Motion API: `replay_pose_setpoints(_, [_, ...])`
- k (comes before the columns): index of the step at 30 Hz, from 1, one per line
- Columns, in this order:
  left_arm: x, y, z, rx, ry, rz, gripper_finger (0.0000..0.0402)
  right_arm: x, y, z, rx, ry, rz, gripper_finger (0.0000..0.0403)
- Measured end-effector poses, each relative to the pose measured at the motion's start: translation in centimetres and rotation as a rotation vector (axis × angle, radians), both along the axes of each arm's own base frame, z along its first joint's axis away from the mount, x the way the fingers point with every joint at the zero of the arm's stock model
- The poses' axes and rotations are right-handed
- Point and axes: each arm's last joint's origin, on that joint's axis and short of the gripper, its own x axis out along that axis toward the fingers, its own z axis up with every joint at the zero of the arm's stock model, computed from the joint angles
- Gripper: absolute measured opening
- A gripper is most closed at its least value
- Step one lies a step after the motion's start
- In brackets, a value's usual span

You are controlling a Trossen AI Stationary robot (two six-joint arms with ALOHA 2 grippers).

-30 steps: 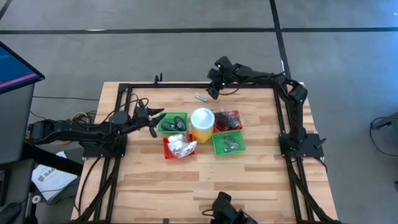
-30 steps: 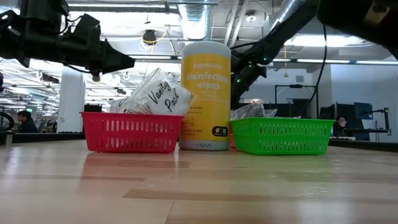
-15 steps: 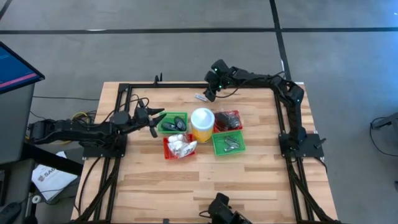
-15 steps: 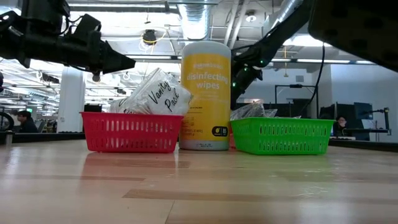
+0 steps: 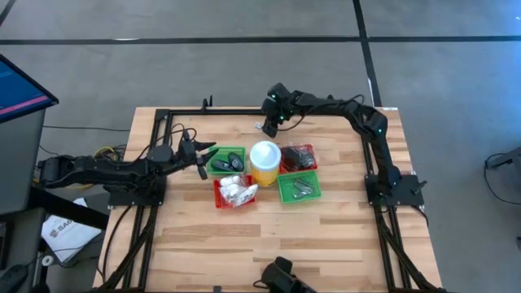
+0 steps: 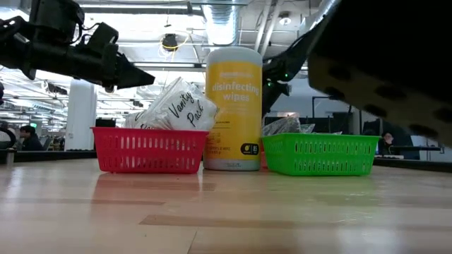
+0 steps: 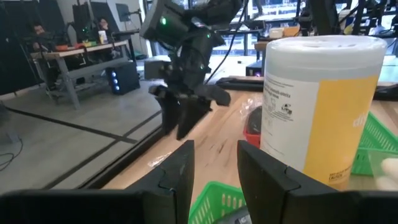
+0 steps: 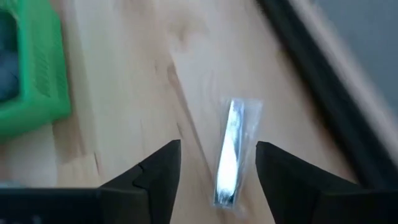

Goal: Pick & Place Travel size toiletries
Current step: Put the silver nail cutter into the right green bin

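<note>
A small silvery metal piece in a clear packet lies flat on the wood near the table's far edge. My right gripper slants down over it, open, one finger on each side and neither touching. My left gripper hovers level and open beside the left green basket, holding nothing. That basket holds dark round pieces. Next to it, a red basket has white packets in it.
A yellow wipes canister stands between the baskets. A red basket and a green basket sit to its right. A black frame rail runs along the far edge, just behind the packet. The near half of the table is bare wood.
My right gripper has moved toward the table's left edge and down, coming over the silvery packet near the far rail. The packet has stayed where it lay.
</note>
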Motion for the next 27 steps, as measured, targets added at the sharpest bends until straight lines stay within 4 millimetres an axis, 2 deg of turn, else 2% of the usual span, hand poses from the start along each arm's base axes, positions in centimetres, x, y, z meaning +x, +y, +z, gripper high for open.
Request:
replay_pose_setpoints(2, [0.0,0.0,0.0,0.0,0.0,0.0,0.0112,0.2,0.1,0.7,-0.013,-0.007,0.001,0.0192])
replay_pose_setpoints(9, [0.0,0.0,0.0,0.0,0.0,0.0,0.0112,0.1,0.8,1.0,0.051,0.068,-0.016,0.0183])
replay_pose_setpoints(16, [0.0,0.0,0.0,0.0,0.001,0.0,0.0112,-0.3,0.3,0.7,0.14,0.066,-0.098,0.0186])
replay_pose_setpoints(20, [0.0,0.0,0.0,-0.001,0.002,0.0,0.0112,-0.3,0.2,-0.8,0.267,0.075,-0.112,0.0187])
replay_pose_setpoints(24, [0.0,0.1,0.0,-0.001,0.002,0.005,0.0112,0.2,0.2,0.2,0.21,0.037,-0.114,0.0185])
replay_pose_setpoints(27, [-0.1,0.2,0.0,-0.001,0.003,0.012,0.0112,0.3,0.6,-0.2,0.242,0.049,-0.116,0.0185])
